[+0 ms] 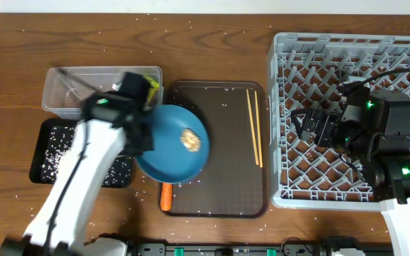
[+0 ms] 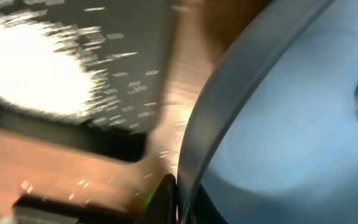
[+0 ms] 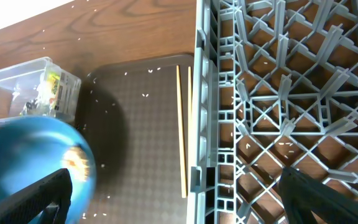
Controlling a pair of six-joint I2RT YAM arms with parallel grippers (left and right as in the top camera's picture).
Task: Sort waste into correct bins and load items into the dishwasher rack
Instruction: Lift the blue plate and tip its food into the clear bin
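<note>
- Overhead: the left gripper (image 1: 144,139) clamps the left rim of the large blue plate (image 1: 169,153), which is over the brown serving tray (image 1: 226,163). The brown food lump (image 1: 191,140) sits on it. The right gripper (image 1: 297,128) hovers above the dishwasher rack (image 1: 280,43).
- Left wrist: a finger (image 2: 163,199) presses against the plate rim.
- Right wrist: the fingers (image 3: 30,199) are spread wide, holding nothing.

brown serving tray (image 1: 226,142) flat on the wood-grain counter (image 1: 191,43), roughly mid-counter, dark textured inner surface.

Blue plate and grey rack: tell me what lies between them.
A pair of wooden chopsticks on the brown tray, seen in the overhead view.
</note>
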